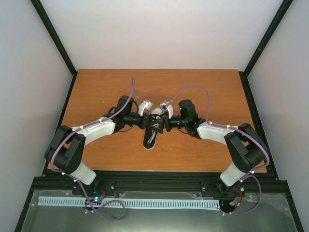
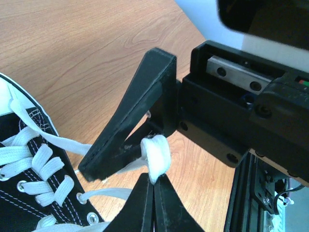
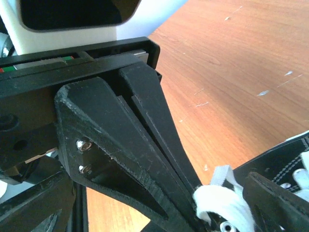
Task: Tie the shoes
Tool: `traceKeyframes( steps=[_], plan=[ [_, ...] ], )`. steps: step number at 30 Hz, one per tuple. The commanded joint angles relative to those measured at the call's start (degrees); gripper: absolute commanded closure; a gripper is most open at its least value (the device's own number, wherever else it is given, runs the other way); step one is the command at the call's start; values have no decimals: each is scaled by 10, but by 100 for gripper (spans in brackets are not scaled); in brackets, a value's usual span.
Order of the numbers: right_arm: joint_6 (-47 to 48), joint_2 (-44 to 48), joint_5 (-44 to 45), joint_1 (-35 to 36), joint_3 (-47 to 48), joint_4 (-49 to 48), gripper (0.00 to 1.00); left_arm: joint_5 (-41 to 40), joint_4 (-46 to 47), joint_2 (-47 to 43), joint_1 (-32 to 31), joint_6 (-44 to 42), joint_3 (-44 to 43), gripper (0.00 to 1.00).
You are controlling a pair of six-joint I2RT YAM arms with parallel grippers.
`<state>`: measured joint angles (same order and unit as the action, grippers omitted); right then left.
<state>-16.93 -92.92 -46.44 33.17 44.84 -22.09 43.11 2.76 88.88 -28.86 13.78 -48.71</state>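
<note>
Left end effector (image 2: 154,182): 2 fingers pressed together, pinching a folded bunch of white lace (image 2: 157,153) at the tips.

Right end effector (image 3: 194,191): its 2 fingers are wide apart. The bunched lace shows between them, but they are not clamped on it.

The 2 end effectors meet tip to tip, nearly touching, directly over the sneaker (image 1: 151,137).

From the pinch, lace strands run down to the eyelets of the black canvas upper.

The sneaker rests on the wooden surface (image 1: 96,92) near its middle, between the 2 arms, long axis running near-to-far.
</note>
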Motion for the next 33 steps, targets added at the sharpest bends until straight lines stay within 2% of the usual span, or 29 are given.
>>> traceKeyframes(
  steps=[1, 6, 11, 18, 23, 25, 27, 29, 33],
  plan=[
    [45, 55, 62, 4, -6, 31, 5, 6, 9, -10, 1, 5, -6, 99],
    [81, 129, 102, -11, -34, 101, 5, 0, 5, -18, 2, 2, -4, 99],
    [71, 164, 122, -37, -83, 98, 8, -1, 3, -24, 2, 1, -1, 99],
    [63, 143, 160, -41, -91, 89, 27, 1, 4, -24, 2, 1, -2, 99],
    [47, 116, 254, -44, -70, 112, 40, 0, 3, -24, 2, 1, 0, 99],
    [45, 109, 242, -47, -71, 109, 42, -1, 3, -24, 2, 1, 0, 99],
    [47, 116, 189, -46, -85, 81, 41, -1, 3, -24, 2, 0, 0, 99],
    [50, 131, 139, -46, -95, 57, 35, -1, 1, -24, 2, 0, -1, 99],
    [54, 167, 85, -46, -88, 43, 14, 3, 1, -24, 2, 2, -2, 99]
  ],
)
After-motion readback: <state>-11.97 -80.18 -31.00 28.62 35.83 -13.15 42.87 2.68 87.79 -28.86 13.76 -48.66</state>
